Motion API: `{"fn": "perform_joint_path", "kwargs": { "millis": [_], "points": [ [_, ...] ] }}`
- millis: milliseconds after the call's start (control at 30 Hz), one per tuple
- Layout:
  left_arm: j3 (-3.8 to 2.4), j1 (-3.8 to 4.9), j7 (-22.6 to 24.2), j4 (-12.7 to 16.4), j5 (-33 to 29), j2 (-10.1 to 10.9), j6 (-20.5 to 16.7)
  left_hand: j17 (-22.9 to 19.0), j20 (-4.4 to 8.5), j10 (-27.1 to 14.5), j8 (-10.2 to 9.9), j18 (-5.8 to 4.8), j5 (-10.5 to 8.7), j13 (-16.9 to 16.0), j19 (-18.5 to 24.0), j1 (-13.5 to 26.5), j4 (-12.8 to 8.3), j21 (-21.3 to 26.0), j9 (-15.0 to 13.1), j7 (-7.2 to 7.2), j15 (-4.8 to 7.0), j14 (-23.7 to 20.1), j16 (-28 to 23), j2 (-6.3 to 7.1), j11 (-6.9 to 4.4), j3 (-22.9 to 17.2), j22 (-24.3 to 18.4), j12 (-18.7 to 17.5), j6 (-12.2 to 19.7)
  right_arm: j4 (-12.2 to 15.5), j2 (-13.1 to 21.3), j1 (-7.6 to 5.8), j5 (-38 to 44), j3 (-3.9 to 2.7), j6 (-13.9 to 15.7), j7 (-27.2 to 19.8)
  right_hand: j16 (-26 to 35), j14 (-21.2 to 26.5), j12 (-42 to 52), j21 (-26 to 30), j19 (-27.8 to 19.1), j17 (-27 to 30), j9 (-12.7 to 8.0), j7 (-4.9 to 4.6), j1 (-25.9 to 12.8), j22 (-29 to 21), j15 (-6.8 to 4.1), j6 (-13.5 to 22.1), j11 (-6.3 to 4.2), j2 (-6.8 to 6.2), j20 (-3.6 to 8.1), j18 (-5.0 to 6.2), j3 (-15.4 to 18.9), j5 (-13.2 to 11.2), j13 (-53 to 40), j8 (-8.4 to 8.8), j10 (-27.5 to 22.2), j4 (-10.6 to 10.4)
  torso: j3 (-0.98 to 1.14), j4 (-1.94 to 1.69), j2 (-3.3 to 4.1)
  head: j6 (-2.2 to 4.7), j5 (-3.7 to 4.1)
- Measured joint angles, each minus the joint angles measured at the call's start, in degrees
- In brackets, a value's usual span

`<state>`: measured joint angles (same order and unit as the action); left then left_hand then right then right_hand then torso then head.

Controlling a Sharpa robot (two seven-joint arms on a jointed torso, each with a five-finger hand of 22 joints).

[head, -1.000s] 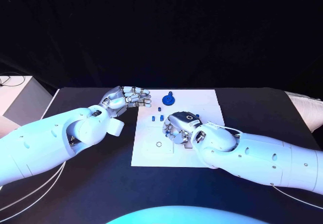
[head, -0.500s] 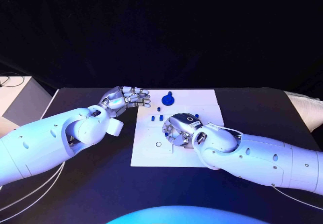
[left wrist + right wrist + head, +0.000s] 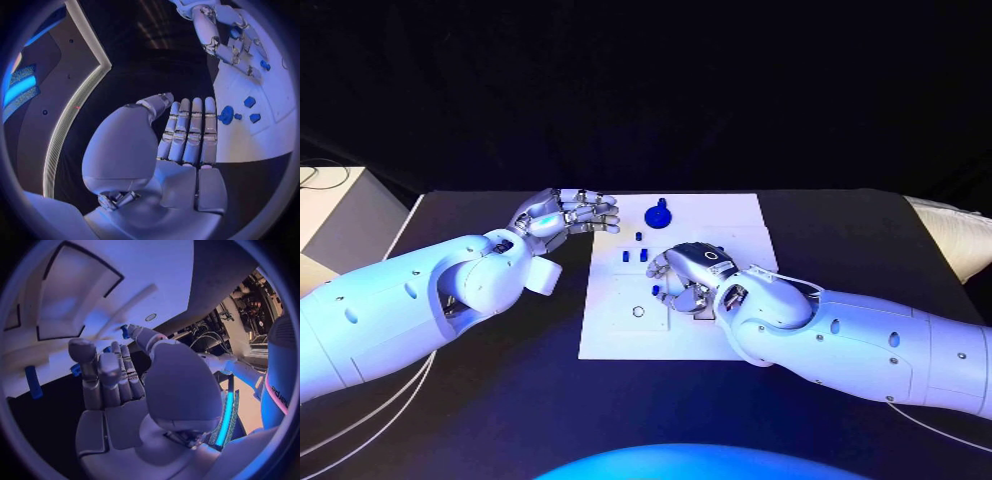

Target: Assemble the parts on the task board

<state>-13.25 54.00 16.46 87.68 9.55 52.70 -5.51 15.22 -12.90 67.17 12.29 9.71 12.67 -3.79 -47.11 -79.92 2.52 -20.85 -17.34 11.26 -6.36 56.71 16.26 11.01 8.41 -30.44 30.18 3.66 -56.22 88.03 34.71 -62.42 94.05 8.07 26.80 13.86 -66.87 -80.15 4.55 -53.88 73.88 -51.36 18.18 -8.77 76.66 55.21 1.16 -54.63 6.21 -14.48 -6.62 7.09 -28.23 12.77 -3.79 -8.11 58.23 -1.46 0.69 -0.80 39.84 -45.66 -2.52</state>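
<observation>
White board lies mid-tabletop, on black. The right hand hangs low over the board's middle, fingers curled downward; in the right wrist view its fingertips sit close to the board's surface with a small blue part just beyond the thumb, but whether anything is pinched I cannot tell. The left hand hovers at the board's far left corner, just off its edge. In the left wrist view its fingers lie straight and side by side, the thumb apart, with nothing in the palm: released.

Blue parts lie on the far half of the board. The largest, a round knob with a stem, stands near the far edge, just beside the left hand's fingertips. Nearer the robot a few small pegs lie loose between the knob and the right hand, and one more small part sits touching or nearly touching the right hand's fingers. A dark ring marks the board's near left area, beside the right hand. The right wrist view shows thin dark outlines drawn on the board and a blue bar lying near its edge.

On the robot's arm in the right wrist view some dark lettering runs along a pink-edged band, too small and cut off to read.
</observation>
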Motion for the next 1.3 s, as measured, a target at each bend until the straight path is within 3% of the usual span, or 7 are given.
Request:
{"fn": "perform_joint_path", "kwargs": {
  "millis": [100, 300, 467, 567, 733, 967, 1300],
  "points": [
    [0.00, -0.02, 0.0, 0.0, 0.0, 0.0, 0.0, 0.0, 0.00, 0.0, 0.0, 0.00, 0.00, 0.0, 0.0, 0.0, 0.0, 0.0, 0.0, 0.00, 0.00, 0.0, 0.0, 0.00, 0.00, 0.0, 0.0, 0.0, 0.0, 1.0, 1.3, 0.00, -0.3, -0.04, 0.8, 0.0, 0.4, 0.8, 1.1, 2.3, -0.6, 1.8, -0.3, 0.28, 1.6, -1.8, 0.16, 0.3, 0.27, 0.73, -0.26, 0.91, 3.7, 0.0, -0.1, 0.66, -1.9, -0.8, -0.02, -0.01, -0.02, 0.08, 0.08],
    [0.00, -0.07, -0.1, -0.1, 0.0, 0.1, 0.0, 0.1, 0.00, -0.2, 0.0, 0.00, 0.00, 0.0, 0.0, 0.0, 0.0, 0.0, 0.0, 0.00, 0.00, 0.0, 0.0, 0.00, 0.21, 0.0, -0.1, 0.0, 0.0, 3.3, 5.4, -0.82, -1.5, -0.62, 2.3, -0.3, -1.3, 0.0, 3.9, 0.5, 1.0, 0.6, -0.8, 0.59, 2.7, 0.1, -0.29, 0.6, -0.29, 1.32, 0.05, 0.91, 6.3, 0.4, -0.4, 1.15, -0.7, -2.3, -0.03, 0.03, -0.09, 0.36, 0.20],
    [0.00, -0.11, -0.1, -0.1, 0.0, 0.0, 0.0, 0.1, 0.00, -0.2, 0.0, 0.00, 0.00, 0.0, 0.0, 0.0, 0.0, 0.0, 0.0, 0.00, 0.00, 0.0, 0.0, 0.00, 0.21, 0.0, -0.1, 0.0, 0.0, 3.6, 9.2, -2.71, -4.0, -1.18, 3.2, -1.2, -4.6, -2.5, 5.7, -4.0, 3.9, -3.4, -1.0, 0.06, 3.3, 4.3, -0.94, 0.0, -0.86, 1.01, 0.70, 0.91, 3.9, 0.8, -0.3, 1.15, 2.6, -3.3, -0.07, 0.10, -0.11, 0.72, 0.47],
    [0.00, -0.14, -0.1, -0.2, 0.0, 0.0, 0.1, 0.1, 0.00, -0.2, -0.2, 0.00, 0.00, 0.0, 0.0, 0.0, 0.0, 0.2, 0.0, 0.00, 0.00, 0.0, -0.2, 0.00, 0.20, 0.0, -0.1, 0.0, 0.0, 3.4, 11.5, -4.60, -6.1, -1.39, 3.6, -2.1, -6.1, -3.3, 5.7, -7.3, 5.7, -5.6, -1.0, -0.15, 3.3, 7.4, -1.18, -1.0, -0.96, 0.95, 0.98, -0.23, 0.7, 1.0, 0.0, 1.15, 5.3, -4.2, -0.04, 0.10, -0.10, 0.89, 0.47],
    [0.00, -0.19, -0.1, -0.3, 0.0, -0.1, 0.1, 0.1, 0.00, -0.2, -0.2, 0.00, 0.00, 0.0, 0.0, 0.0, 0.0, 0.2, 0.0, 0.00, 0.00, 0.0, -0.2, 0.00, 0.20, 0.0, -0.1, 0.0, 0.0, 2.9, 14.4, -6.92, -8.5, -1.61, 3.5, -3.4, -7.0, -3.5, 4.5, -8.4, 6.2, -7.0, -1.1, -0.14, 2.6, 8.8, -0.98, -1.0, -1.09, -0.40, 0.95, -0.45, -0.6, 1.0, 0.0, 1.15, 5.5, -4.6, -0.04, 0.11, -0.10, 1.13, 0.71],
    [0.00, -0.32, -0.1, -0.3, -0.1, -0.2, 0.1, 0.0, 0.00, -0.2, -0.2, 0.00, 0.00, 0.0, 0.0, 0.0, 0.0, 0.2, 0.0, 0.00, 0.00, 0.0, -0.2, 0.00, 0.20, 0.0, -0.1, 0.0, 0.0, 1.1, 14.8, -7.92, -9.7, -1.68, -0.2, -4.2, -7.5, -3.5, 2.7, -8.8, 6.4, -7.5, -1.3, 0.09, 1.8, 9.2, -0.98, -0.7, -1.10, -1.15, 1.16, -0.45, -0.1, 0.1, 0.1, 1.49, 4.7, -5.1, 0.07, 0.01, -0.03, 1.37, 0.85],
    [0.00, -0.41, -0.1, -0.4, -0.2, -0.2, 0.1, 0.1, 0.00, -0.2, -0.2, 0.00, 0.00, 0.0, 0.0, 0.0, 0.0, 0.2, 0.0, 0.00, 0.00, 0.0, -0.2, 0.00, 0.20, 0.0, -0.2, 0.0, 0.0, -2.5, 11.8, -8.00, -8.2, -1.41, -6.7, -4.0, -7.7, -3.5, 2.3, -8.8, 6.4, -7.6, -1.3, 0.28, 1.8, 9.2, -0.98, -0.5, -1.10, -1.15, 1.17, -0.45, 1.1, -0.7, 0.1, 1.71, 4.3, -5.0, 0.02, -0.07, 0.05, 1.53, 0.84]
  ]
}}
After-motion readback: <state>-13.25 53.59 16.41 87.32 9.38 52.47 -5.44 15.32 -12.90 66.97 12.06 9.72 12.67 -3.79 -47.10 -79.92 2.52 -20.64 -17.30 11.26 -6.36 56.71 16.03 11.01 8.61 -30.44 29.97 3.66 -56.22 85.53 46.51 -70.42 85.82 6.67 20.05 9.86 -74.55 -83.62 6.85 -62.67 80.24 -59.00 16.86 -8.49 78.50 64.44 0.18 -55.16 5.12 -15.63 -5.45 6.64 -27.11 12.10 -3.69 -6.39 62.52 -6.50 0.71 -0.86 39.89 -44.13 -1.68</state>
